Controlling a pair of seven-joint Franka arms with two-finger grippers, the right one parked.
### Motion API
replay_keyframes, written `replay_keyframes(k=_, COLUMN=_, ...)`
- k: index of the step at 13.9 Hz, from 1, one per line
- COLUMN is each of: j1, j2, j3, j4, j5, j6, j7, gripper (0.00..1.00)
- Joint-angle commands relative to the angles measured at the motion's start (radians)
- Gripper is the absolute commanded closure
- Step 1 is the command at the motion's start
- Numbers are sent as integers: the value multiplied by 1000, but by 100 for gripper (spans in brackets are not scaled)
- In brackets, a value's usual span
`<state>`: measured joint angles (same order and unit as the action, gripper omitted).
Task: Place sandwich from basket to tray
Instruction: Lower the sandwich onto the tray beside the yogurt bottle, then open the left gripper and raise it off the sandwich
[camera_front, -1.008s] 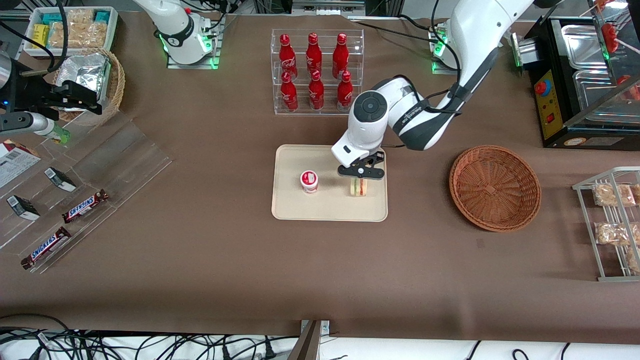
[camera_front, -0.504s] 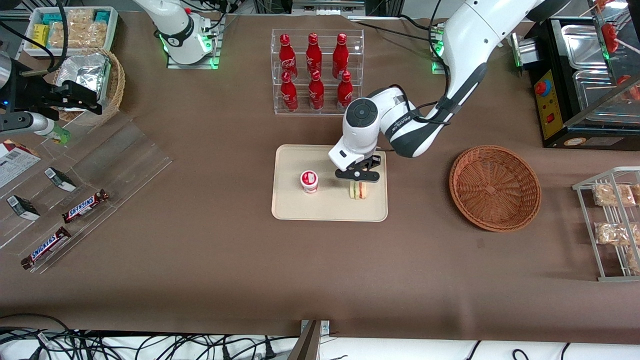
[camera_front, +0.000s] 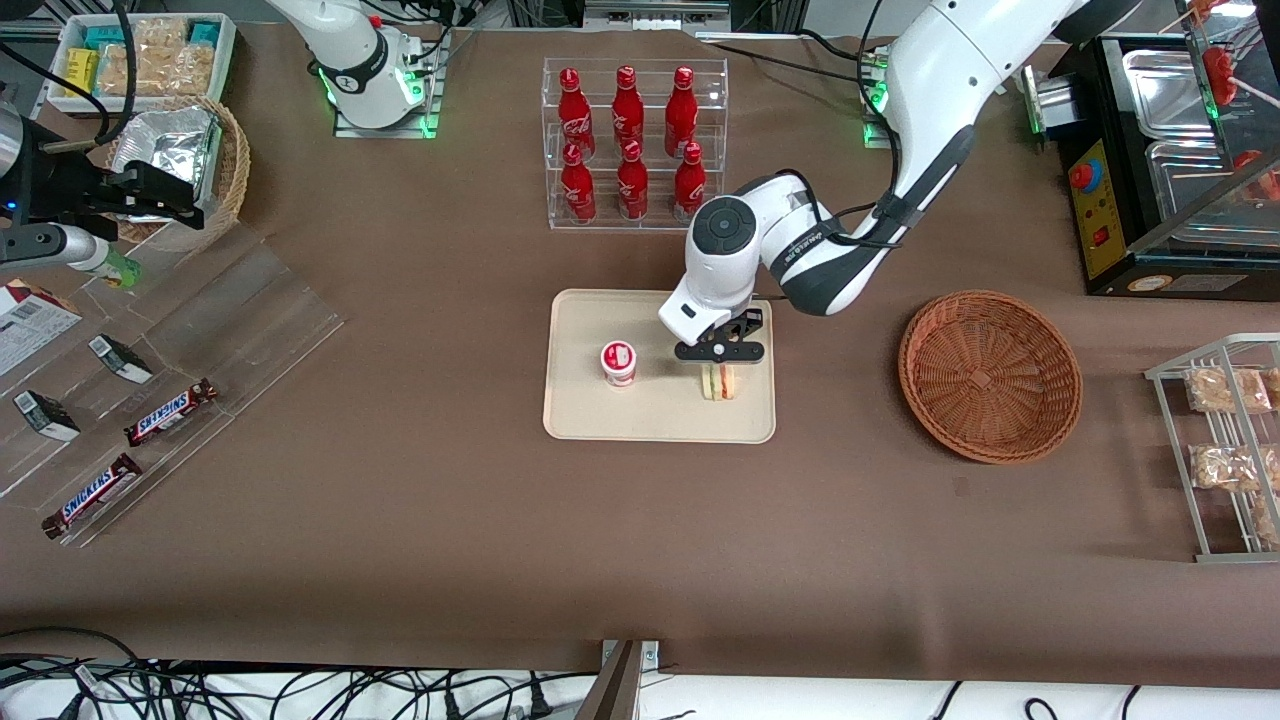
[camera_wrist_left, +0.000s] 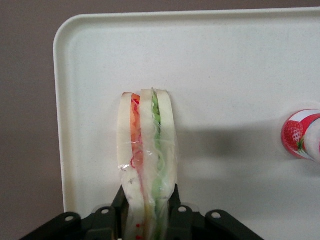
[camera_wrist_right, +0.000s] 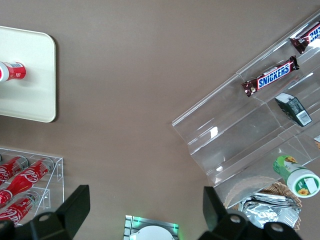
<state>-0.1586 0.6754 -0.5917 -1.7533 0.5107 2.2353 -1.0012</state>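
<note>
The sandwich (camera_front: 717, 382) is a wrapped wedge with red and green filling (camera_wrist_left: 147, 150). It stands upright on its edge on the cream tray (camera_front: 660, 420), near the tray's rim (camera_wrist_left: 62, 125) at the working arm's end. My gripper (camera_front: 718, 366) is straight above it, with the black fingers (camera_wrist_left: 119, 200) beside both bread faces, opening. Whether the sandwich rests on the tray or hangs just over it I cannot tell. The reddish-brown basket (camera_front: 990, 375) lies empty, farther toward the working arm's end of the table.
A small red-and-white strawberry cup (camera_front: 619, 362) (camera_wrist_left: 301, 134) stands on the tray beside the sandwich. A clear rack of red bottles (camera_front: 633, 140) is farther from the front camera. A wire rack of bagged snacks (camera_front: 1225, 450) and a black machine (camera_front: 1110, 190) sit past the basket.
The gripper has sunk a little with the sandwich, bringing it lower over the tray. In the last half second it hardly moved.
</note>
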Motion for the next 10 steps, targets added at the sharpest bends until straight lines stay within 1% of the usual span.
replay_keyframes(k=1, j1=-9, j2=-10, j3=1, j4=15, j5=26, j6=-16, j7=-28, gripper=33)
replay_keyframes(k=2, j1=-7, j2=-11, j3=1, j4=17, j5=26, j6=-17, j7=-28, gripper=27)
replay_keyframes(k=3, j1=-6, j2=-17, j3=-2, j4=20, j5=26, j6=-28, j7=-28, gripper=16)
replay_keyframes(k=4, j1=-7, j2=-26, j3=-5, j4=24, j5=20, j6=-57, j7=-28, gripper=2)
replay_keyframes(k=5, j1=-6, j2=-37, j3=-7, j4=46, j5=14, j6=-97, j7=-28, gripper=0)
replay_keyframes(k=7, j1=5, j2=-56, j3=-22, j4=98, j5=-3, j6=-184, j7=-28, gripper=0)
replay_keyframes(k=9, j1=17, j2=-83, j3=-27, j4=170, j5=-64, j6=-262, j7=-28, gripper=0)
replay_keyframes(k=10, j1=42, j2=-111, j3=-27, j4=190, j5=-72, j6=-302, j7=-28, gripper=0)
